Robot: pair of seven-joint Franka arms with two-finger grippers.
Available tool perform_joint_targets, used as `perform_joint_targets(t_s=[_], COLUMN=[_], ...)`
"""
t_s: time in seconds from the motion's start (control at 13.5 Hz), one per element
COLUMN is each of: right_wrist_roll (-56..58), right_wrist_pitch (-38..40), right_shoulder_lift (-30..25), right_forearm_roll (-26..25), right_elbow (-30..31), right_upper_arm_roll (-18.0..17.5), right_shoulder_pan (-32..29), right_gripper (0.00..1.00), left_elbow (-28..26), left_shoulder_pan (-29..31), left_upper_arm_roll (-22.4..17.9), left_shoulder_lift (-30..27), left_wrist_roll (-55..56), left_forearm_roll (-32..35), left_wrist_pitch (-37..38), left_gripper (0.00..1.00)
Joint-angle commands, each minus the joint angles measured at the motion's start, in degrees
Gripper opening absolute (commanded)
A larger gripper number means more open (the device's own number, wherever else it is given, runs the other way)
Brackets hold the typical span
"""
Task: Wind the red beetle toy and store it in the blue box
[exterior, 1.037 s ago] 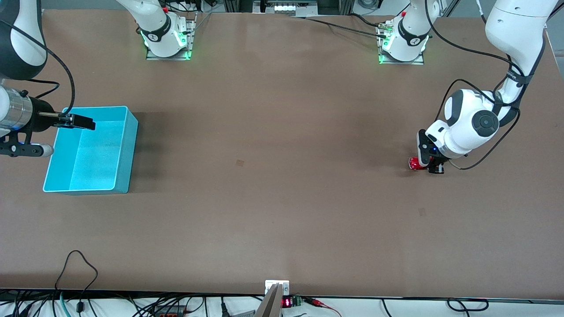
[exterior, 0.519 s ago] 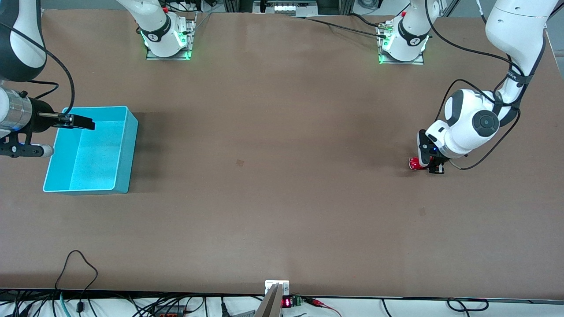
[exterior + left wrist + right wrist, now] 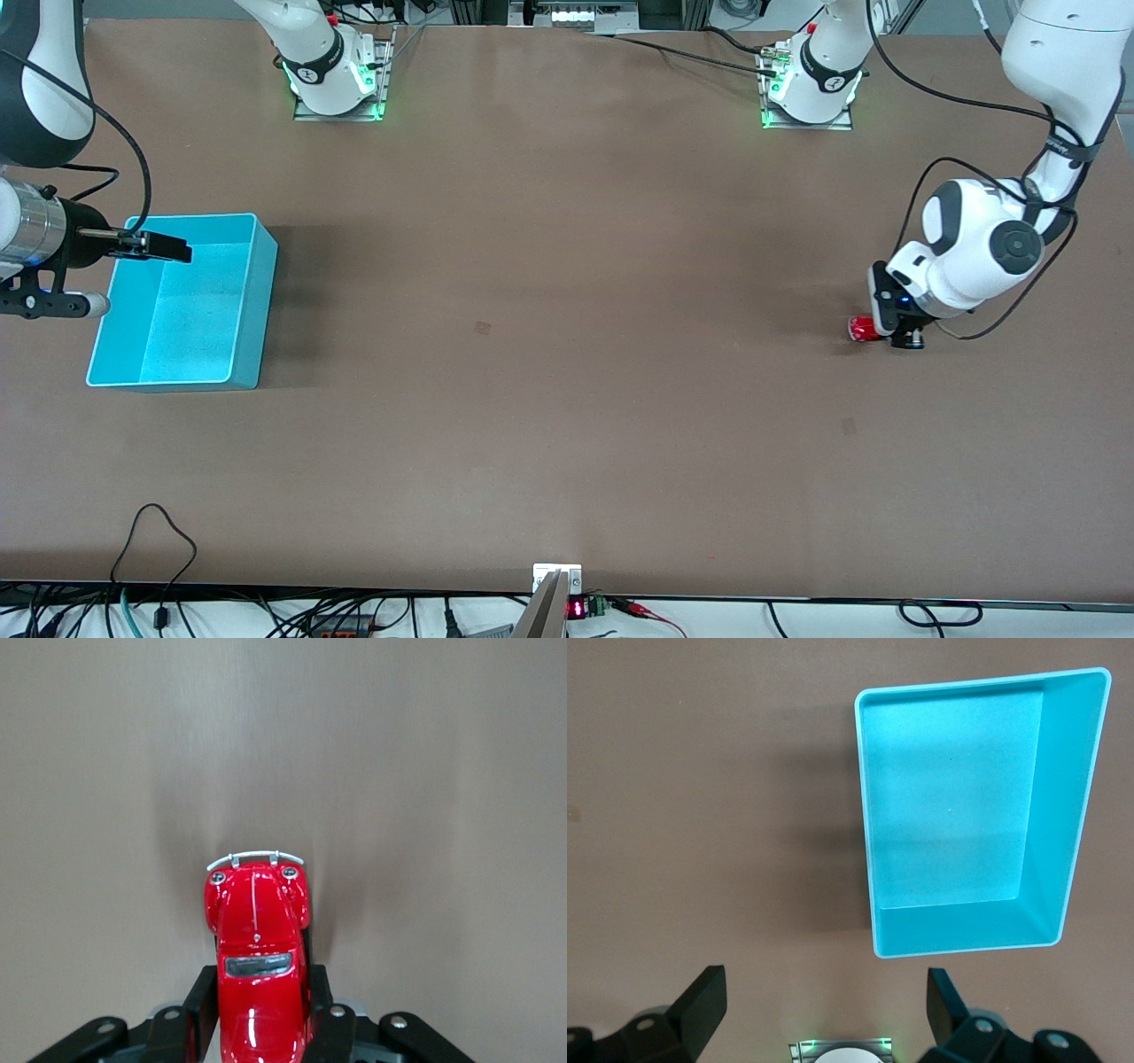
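Brown table (image 3: 567,399). Left gripper (image 3: 257,1028) clenched on red beetle toy (image 3: 257,966), nose protruding past the fingers. Right gripper (image 3: 824,1005) waits spread wide, blue box (image 3: 1067,815) just ahead of its fingertips.

A big brown table (image 3: 567,399) fills the room. Black cables (image 3: 159,540) lie along its near edge. Green lights (image 3: 337,111) glow at its top edge.

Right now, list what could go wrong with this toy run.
1. The left gripper pinches only the rear of the red beetle toy; it may twist out between the fingers.
2. The blue box sits at the right arm's end, so the carry is long.
3. The open right gripper waits above that box and may obstruct delivery.
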State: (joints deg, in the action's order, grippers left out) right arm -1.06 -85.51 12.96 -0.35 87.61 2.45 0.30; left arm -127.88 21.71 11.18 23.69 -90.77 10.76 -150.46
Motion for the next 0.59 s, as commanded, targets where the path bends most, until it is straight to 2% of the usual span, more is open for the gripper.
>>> perform_joint_targets(t_s=[0.0,0.3,0.37,0.44,0.52], right_wrist_roll=[1.41,1.68,2.20,2.29,2.38], right_wrist_pitch=[0.70,0.70,0.70,0.70,0.70], right_shoulder_lift=[-0.04,0.31,0.40,0.40,0.40], right_forearm_roll=[-0.44,-0.53,-0.53,-0.44,-0.44], right_elbow=[-0.42,-0.42,-0.42,-0.42,-0.42], right_upper_arm_roll=[0.01,0.19,0.28,0.28,0.36], right_shoulder_pan=[-0.04,-0.39,-0.39,-0.39,-0.39], right_gripper=[1.00,1.00,1.00,1.00,1.00], left_elbow=[2.71,3.68,4.04,4.21,5.26], left_shoulder_pan=[4.38,7.21,7.21,7.21,6.77], left_upper_arm_roll=[0.16,-0.28,-0.20,0.07,0.68], left_shoulder_lift=[3.63,4.52,4.26,3.47,1.99], left_wrist_roll=[-5.71,-10.56,-10.57,-10.57,-10.57], left_forearm_roll=[1.19,1.10,1.19,0.84,0.75], left_wrist_pitch=[0.34,0.43,0.95,3.13,6.46], left_gripper=[0.32,0.36,0.46,0.90,1.00])
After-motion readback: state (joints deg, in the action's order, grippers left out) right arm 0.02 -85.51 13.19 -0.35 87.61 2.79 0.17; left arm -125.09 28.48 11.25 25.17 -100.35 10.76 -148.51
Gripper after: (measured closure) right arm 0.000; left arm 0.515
